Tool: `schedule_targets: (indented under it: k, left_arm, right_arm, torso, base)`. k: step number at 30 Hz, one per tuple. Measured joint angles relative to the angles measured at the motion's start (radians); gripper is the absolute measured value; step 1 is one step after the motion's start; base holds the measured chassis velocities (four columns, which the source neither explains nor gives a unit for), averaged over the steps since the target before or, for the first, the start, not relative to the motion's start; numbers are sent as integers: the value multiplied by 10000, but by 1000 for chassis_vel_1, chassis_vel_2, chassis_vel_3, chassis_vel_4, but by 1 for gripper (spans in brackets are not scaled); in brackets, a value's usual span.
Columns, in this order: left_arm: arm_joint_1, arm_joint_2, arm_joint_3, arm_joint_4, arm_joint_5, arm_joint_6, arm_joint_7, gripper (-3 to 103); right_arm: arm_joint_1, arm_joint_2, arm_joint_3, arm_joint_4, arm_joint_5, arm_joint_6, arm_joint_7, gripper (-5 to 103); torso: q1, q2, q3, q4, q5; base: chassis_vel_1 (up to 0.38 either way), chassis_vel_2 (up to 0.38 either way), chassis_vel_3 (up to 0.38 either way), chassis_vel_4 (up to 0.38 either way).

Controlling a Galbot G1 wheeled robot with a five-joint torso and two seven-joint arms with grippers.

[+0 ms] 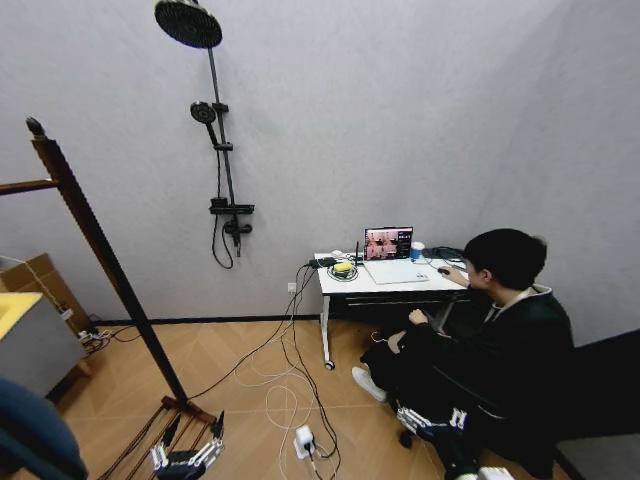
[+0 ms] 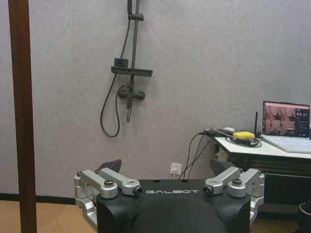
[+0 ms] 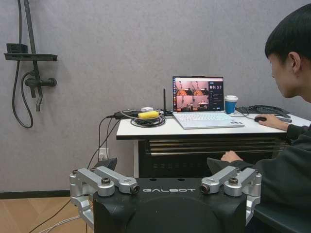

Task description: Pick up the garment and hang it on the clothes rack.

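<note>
The clothes rack [image 1: 105, 265] stands at the left, a dark reddish-brown post with a ball finial and a stub of horizontal rod; its post [image 2: 22, 116] also crosses the left wrist view. A dark teal mass [image 1: 30, 438] in the bottom-left corner of the head view looks like the garment; most of it is cut off. My left gripper [image 1: 193, 432] hangs low beside the rack's foot, open and empty [image 2: 166, 167]. My right gripper [image 1: 428, 420] hangs low at the right, close to a seated person's legs, and is also open and empty [image 3: 163, 165].
A person [image 1: 500, 340] sits at a white desk [image 1: 385, 280] with a laptop [image 1: 390, 245]. Cables and a power strip [image 1: 303, 438] trail over the wooden floor. A black shower pole [image 1: 222, 140] is on the wall. A cardboard box [image 1: 40, 285] and a grey bin [image 1: 30, 345] stand at the left.
</note>
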State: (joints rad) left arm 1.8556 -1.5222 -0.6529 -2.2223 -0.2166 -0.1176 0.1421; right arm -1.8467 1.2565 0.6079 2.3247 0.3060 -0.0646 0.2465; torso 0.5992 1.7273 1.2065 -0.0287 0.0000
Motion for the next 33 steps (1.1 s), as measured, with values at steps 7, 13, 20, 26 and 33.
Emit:
schedule_targets:
  k: [7, 13, 20, 26, 33]
  left_arm:
    - [0, 0, 0, 0, 0, 0, 0, 100]
    - [0, 0, 0, 0, 0, 0, 0, 100]
    - [0, -1, -1, 0, 0, 0, 0, 100]
    - [0, 0, 0, 0, 0, 0, 1, 100]
    - [1, -1, -2, -1, 0, 0, 3, 100]
  right_arm:
    - [0, 0, 0, 0, 0, 0, 0, 100]
    - [0, 0, 0, 0, 0, 0, 0, 100]
    - [0, 0, 0, 0, 0, 0, 0, 100]
    - [1, 0, 2, -1, 0, 0, 0, 100]
    - [0, 0, 2, -1, 0, 0, 0, 100]
  torso:
    - [2, -2, 1, 1, 0]
    - [-1, 0, 0, 0, -1]
    - [-2, 0, 0, 1, 3]
    - [0, 0, 1, 0, 6]
    - [-4, 2, 0, 0, 11]
  base:
    - [42, -40, -51, 56]
    - [141, -146, -149, 153]
    - [235, -230, -229, 247]
    - [290, -305, -306, 317]
    - [367, -352, -355, 347]
